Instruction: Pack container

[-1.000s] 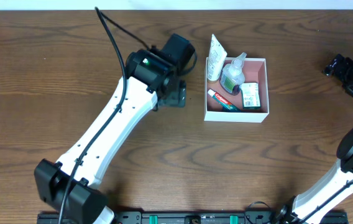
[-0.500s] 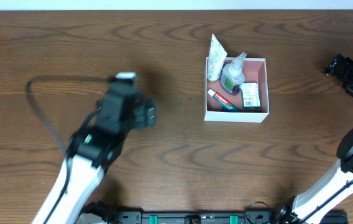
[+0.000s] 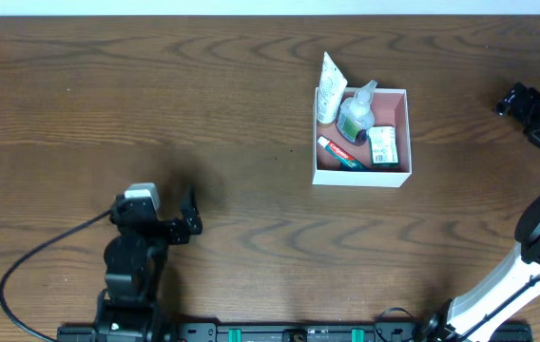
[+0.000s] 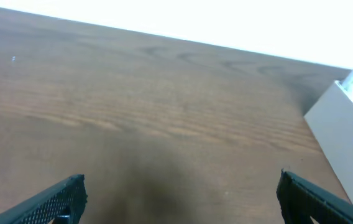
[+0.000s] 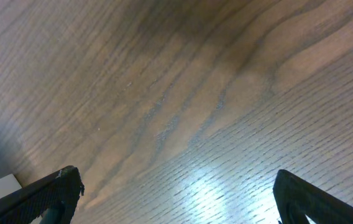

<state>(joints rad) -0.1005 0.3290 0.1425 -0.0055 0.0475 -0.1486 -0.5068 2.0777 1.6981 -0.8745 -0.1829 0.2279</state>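
The container point(image 3: 400, 114), a square white box with a pink inside, stands right of the table's middle. In it lie a green bottle point(image 3: 355, 116), a toothpaste tube point(image 3: 340, 153) and a green-and-white soap packet point(image 3: 382, 146). A white tube point(image 3: 330, 87) leans over its far-left corner. My left gripper point(image 3: 188, 218) is open and empty near the front left, far from the box. In the left wrist view the left gripper point(image 4: 179, 199) spans bare wood, with the container's white wall point(image 4: 347, 137) at the right edge. At the far right my right gripper point(image 3: 515, 99) is open and empty.
The table is dark brown wood with a pale strip along its far edge point(image 3: 251, 8). A black cable point(image 3: 32, 261) loops from the folded left arm at the front left. The right gripper point(image 5: 179, 196) shows only wood grain between its fingers.
My left arm has pulled back from beside the container to the front left of the table, gripper still open. The right arm and the container's contents have not moved.
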